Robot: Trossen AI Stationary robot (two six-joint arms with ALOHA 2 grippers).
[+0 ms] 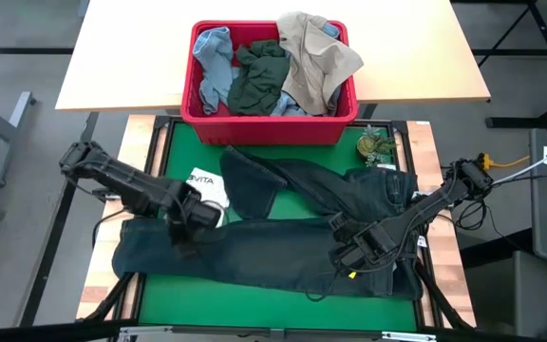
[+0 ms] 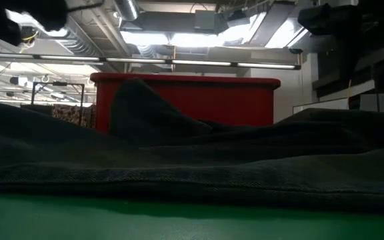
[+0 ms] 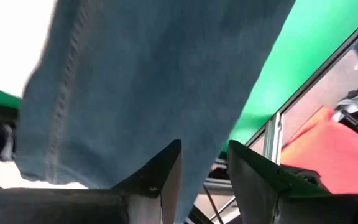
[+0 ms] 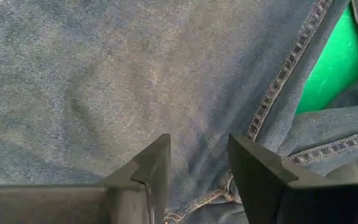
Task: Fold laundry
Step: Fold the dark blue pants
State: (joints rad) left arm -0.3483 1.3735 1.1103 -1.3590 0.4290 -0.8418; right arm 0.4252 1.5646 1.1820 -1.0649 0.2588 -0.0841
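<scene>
Dark navy jeans (image 1: 283,247) lie spread on the green mat (image 1: 193,152). One leg reaches toward the table's left edge, and the other (image 1: 254,176) is bent toward the far side. My left gripper (image 1: 186,228) hovers open above the left leg; in its wrist view (image 3: 205,152) cloth and the green mat show beyond the gap. My right gripper (image 1: 354,255) hovers open above the jeans' upper part, near a stitched seam (image 4: 278,93). In the low view the jeans (image 2: 192,160) fill the foreground.
At the far edge stands a red bin (image 1: 254,123) holding a light blue piece (image 1: 215,62), a dark green piece (image 1: 259,76) and a beige piece (image 1: 316,57). A white lettered tote (image 1: 207,185) lies beside the left gripper. A small green object (image 1: 376,145) sits at the far right.
</scene>
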